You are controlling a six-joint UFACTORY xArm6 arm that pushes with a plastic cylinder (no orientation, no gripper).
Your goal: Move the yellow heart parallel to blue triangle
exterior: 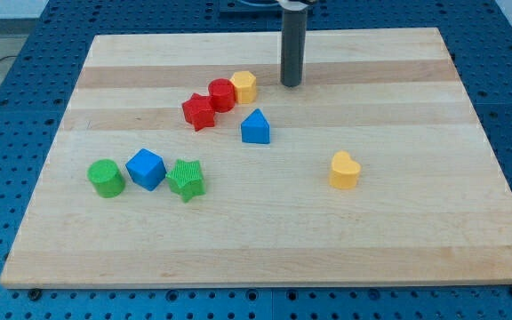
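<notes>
The yellow heart (345, 170) lies on the wooden board, right of the middle. The blue triangle (255, 127) lies up and to the left of it, near the board's centre. My tip (292, 84) rests on the board near the view's top, above and right of the blue triangle and well above the yellow heart, touching no block.
A yellow hexagon (244, 85), a red cylinder (222, 94) and a red star (199, 112) cluster just left of my tip. A green cylinder (106, 177), a blue cube (146, 169) and a green star (186, 179) sit in a row at the left. The board's (416, 240) edges frame the scene.
</notes>
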